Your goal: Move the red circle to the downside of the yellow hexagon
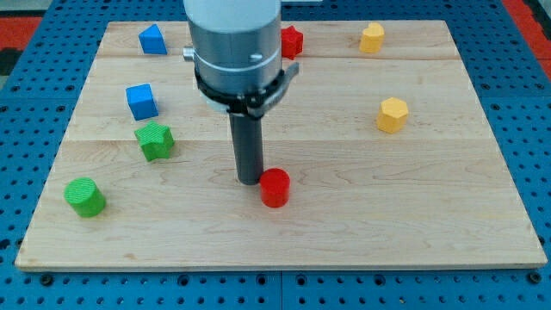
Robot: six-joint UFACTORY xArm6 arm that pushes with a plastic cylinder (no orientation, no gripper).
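Red circle (pixel 275 188), a smooth cylinder, touches my tip (pixel 250 181).

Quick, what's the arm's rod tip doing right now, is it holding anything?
My tip: no gripper, holds nothing; it sits on the board right beside the red circle, at that block's left in the view.

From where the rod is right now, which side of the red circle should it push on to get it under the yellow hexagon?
No gripping here, only pushing. My tip sits just at the view's left of the red circle, probably touching. The yellow hexagon lies toward the view's right and higher. Press the circle's rounded left wall, centred so it doesn't slip off, pushing rightward to stop below the hexagon.
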